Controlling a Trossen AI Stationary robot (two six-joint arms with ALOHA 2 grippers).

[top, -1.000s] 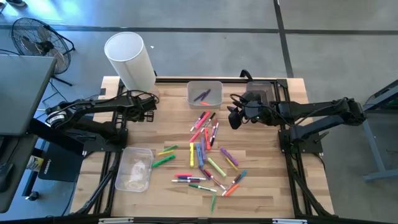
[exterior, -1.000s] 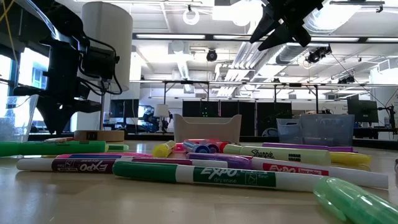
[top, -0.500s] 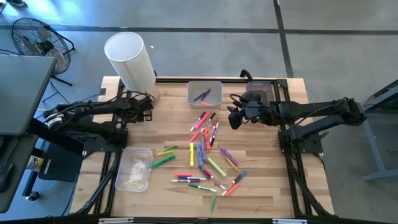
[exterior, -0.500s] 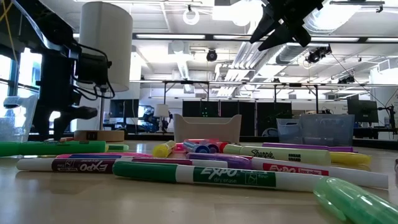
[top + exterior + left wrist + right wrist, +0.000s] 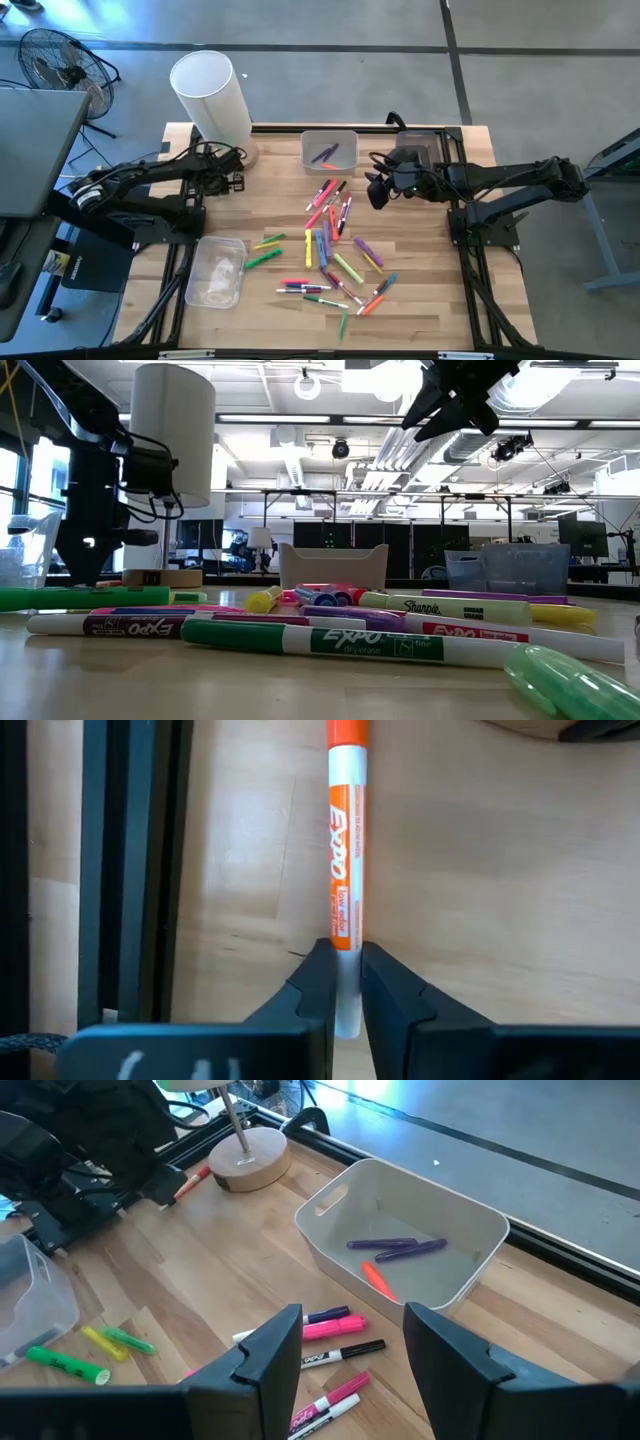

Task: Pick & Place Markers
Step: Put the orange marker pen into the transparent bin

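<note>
- In the low view, white-barrelled EXPO markers [image 5: 330, 640] lie nearest on the wooden tabletop [image 5: 270, 205], with a pale green highlighter [image 5: 570, 682] at the close right corner.
- Behind them a Sharpie marker [image 5: 455, 607] and a jumble of yellow, pink, blue and purple pens stretch toward the middle.
- From above, the main scatter of markers [image 5: 330, 245] covers the centre of the tabletop, from just below the grey bin down toward the front edge.
- A clear plastic bin [image 5: 215, 270] sits at the front left, with two green markers [image 5: 262, 258] just beside it.
- The right tool [image 5: 375, 190] hangs above the upper right fringe of the scatter, its fingers [image 5: 275, 1342] partly open and holding nothing.
- The left tool [image 5: 236, 181] sits low at the back left of the tabletop, near the lamp base.
- Its fingers [image 5: 318, 982] are clamped on an orange-capped EXPO marker [image 5: 346, 900], gripping the white barrel near its tail end; the marker lies flat on the wood beside the black frame rail [image 5: 130, 870].
- The grey bin [image 5: 330, 150] stands at the back centre, holding two purple markers [image 5: 398, 1247] and an orange one [image 5: 376, 1279].
- A white cylindrical lamp shade [image 5: 210, 95] rises at the back left over a round wooden base [image 5: 248, 1158].
</note>
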